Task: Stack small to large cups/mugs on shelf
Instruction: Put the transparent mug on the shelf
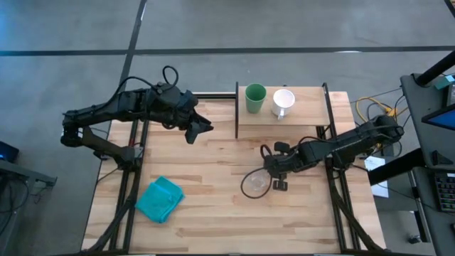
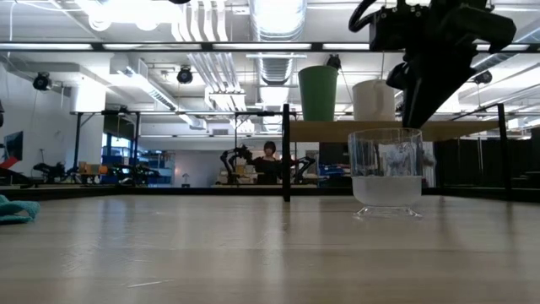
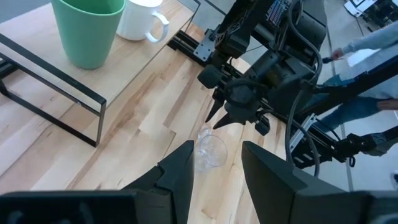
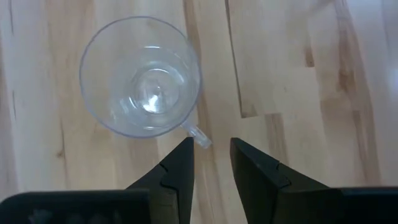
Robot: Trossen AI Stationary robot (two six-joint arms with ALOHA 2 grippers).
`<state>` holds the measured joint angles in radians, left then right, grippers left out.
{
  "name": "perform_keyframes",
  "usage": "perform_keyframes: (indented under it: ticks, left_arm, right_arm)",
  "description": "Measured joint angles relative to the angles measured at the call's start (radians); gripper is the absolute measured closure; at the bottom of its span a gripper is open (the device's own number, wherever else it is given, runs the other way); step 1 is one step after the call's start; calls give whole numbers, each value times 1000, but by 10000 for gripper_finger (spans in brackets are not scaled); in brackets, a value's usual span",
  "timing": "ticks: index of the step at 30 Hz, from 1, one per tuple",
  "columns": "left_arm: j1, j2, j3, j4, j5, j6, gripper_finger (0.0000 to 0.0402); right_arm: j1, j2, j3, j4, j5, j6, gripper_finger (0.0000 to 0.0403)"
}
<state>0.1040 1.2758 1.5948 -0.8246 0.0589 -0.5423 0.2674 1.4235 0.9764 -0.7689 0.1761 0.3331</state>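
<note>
Two dark robot arms work over a large pale wooden tabletop (image 1: 213, 206), with bare board across its front and middle. At its far edge stands the shelf, a flat light-wood board on a black metal frame (image 1: 313, 117). A tall green plastic tumbler (image 1: 255, 98) and a white ceramic mug with a handle (image 1: 283, 102) stand just beside each other on the shelf's left half, while its right half is bare. A folded teal cloth (image 1: 159, 199) lies near the table's front left corner, well clear of the work. The left gripper (image 1: 197, 129) hangs above the table to the left of the shelf, its fingers parted and holding nothing. The right gripper (image 4: 210, 163) hovers just beside the small clear transparent cup with a tiny handle (image 4: 142, 76), fingers parted only narrowly and gripping nothing; the cup stands upright on the table in front of the shelf. The cup's little handle (image 4: 198, 135) points toward the gap between the fingers. The likely trouble is a light, slippery cup: a finger landing on the rim or handle could push or tip it instead of gripping it. Lifting it to the shelf also risks clipping the frame's front edge or knocking the mug.
</note>
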Motion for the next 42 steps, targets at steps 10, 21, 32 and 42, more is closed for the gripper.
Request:
perform_keyframes:
  ticks: [10,21,32,42]
  left_arm:
    - [0,0,0,0,-1,0,281]
    - [0,0,-1,1,-1,0,281]
    - [1,0,-2,1,-6,0,281]
    - [1,0,-5,0,-5,0,281]
  right_arm:
    - [0,32,0,5,-19,-77,305]
    - [0,87,-1,37,-21,-116,305]
    - [0,109,2,59,-24,-146,343]
    - [0,136,3,124,-97,-90,385]
